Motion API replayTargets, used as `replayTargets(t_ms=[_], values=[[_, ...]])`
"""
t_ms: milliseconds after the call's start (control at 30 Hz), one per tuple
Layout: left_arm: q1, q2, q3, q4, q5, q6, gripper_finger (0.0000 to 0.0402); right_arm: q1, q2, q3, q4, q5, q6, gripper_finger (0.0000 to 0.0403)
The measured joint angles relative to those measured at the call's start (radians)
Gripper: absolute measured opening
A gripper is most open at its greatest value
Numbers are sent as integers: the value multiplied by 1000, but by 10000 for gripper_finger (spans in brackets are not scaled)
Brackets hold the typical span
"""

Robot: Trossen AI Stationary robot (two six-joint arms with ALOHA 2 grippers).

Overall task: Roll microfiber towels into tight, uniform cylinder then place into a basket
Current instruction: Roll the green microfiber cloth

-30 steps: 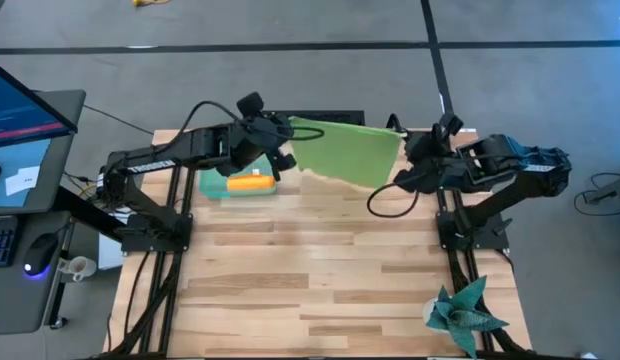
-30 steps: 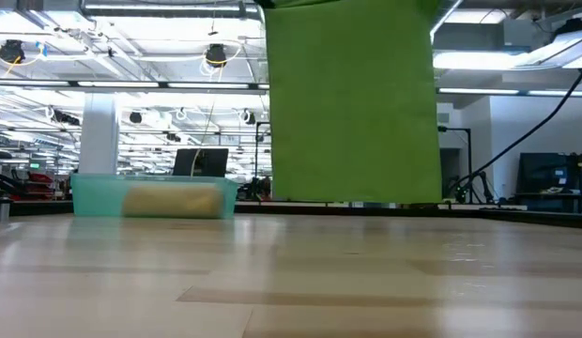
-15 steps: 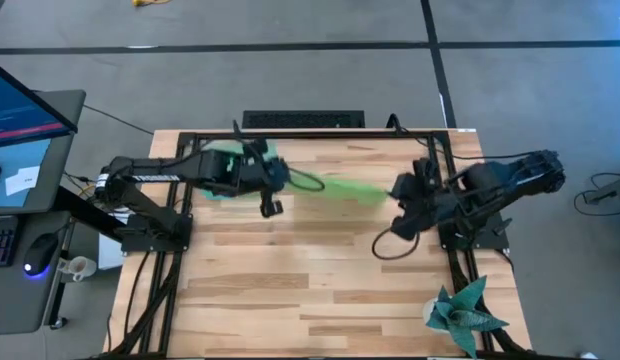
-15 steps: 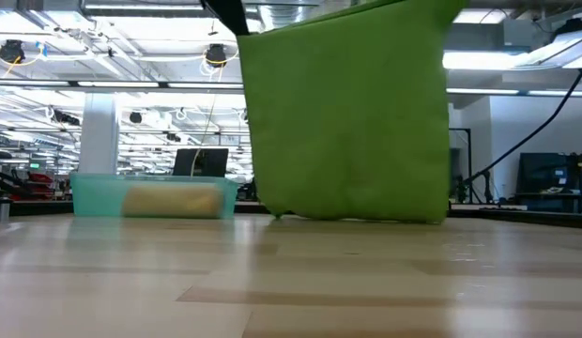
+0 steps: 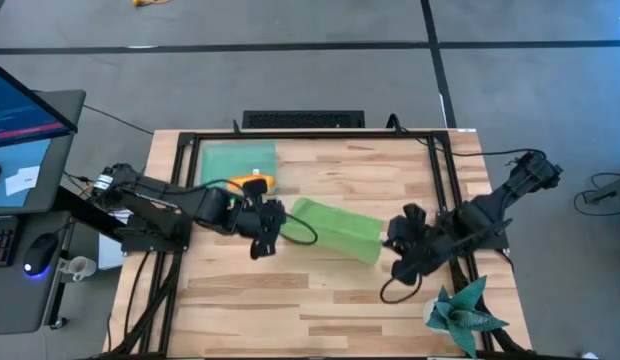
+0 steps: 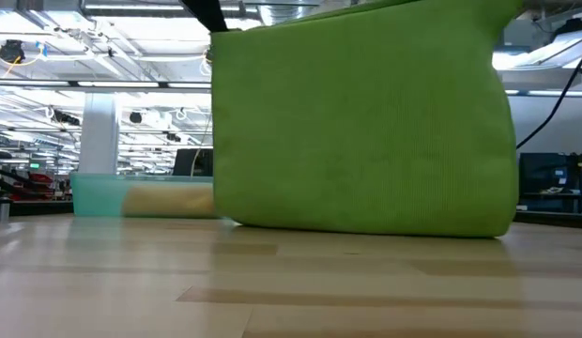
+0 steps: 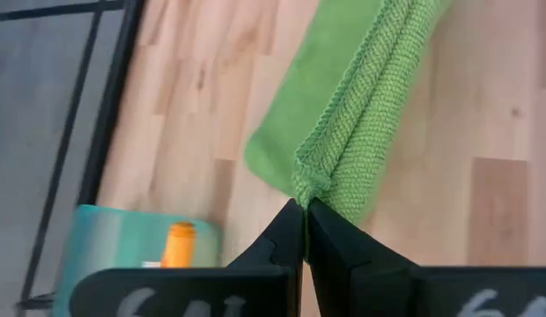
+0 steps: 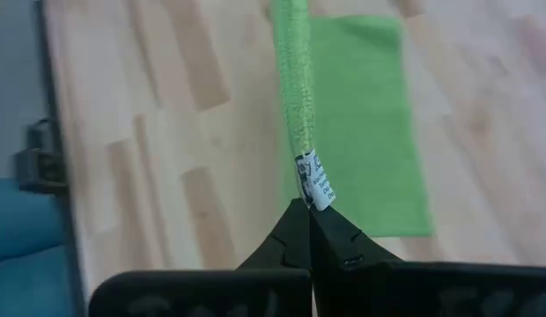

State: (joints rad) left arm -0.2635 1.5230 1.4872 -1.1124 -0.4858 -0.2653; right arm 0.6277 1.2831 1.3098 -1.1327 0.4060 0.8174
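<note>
The lime green microfiber towel [image 5: 335, 228] hangs spread between my two grippers over the middle of the table. Its lower edge [image 6: 366, 228] rests on the wood. My left gripper [image 5: 276, 226] is shut on the towel's left upper corner, and my right gripper [image 5: 394, 242] is shut on the right upper corner. The teal basket [image 5: 222, 160] stands at the far left. In it lies the rolled orange microfiber towel [image 5: 252, 183], which also shows in the left wrist view [image 7: 179, 245]. My left gripper pinches the towel's upper corner [image 7: 312, 186] between its two fingertips, slanting down from the table's left. The top edge runs away from the fingers and the cloth hangs below them. My right gripper pinches the opposite upper corner, at its white label [image 8: 313, 183], between its two fingertips, slanting down from the right. The cloth hangs below, and its lower part [image 8: 361, 123] lies on the table.
A spiky teal star-shaped object [image 5: 466, 310] lies at the near right corner. A black frame [image 5: 310, 135] runs along the table's far edge and sides. Bare wood stretches across the near half [image 5: 310, 300].
Both grippers have come from the far edge toward the near edge and down, tipping to point more steeply downward. They carried the green towel with them. It hung clear before; now its lower edge has settled on the table and the cloth slants.
</note>
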Motion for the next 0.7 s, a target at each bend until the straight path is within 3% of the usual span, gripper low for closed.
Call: replayTargets(t_ms=[400, 700], values=[[-118, 0, -161, 118, 14, -155, 0, 111, 9, -171, 294, -13, 148, 8], [-191, 0, -215, 164, 11, -287, 0, 144, 168, -180, 338, -39, 170, 8]])
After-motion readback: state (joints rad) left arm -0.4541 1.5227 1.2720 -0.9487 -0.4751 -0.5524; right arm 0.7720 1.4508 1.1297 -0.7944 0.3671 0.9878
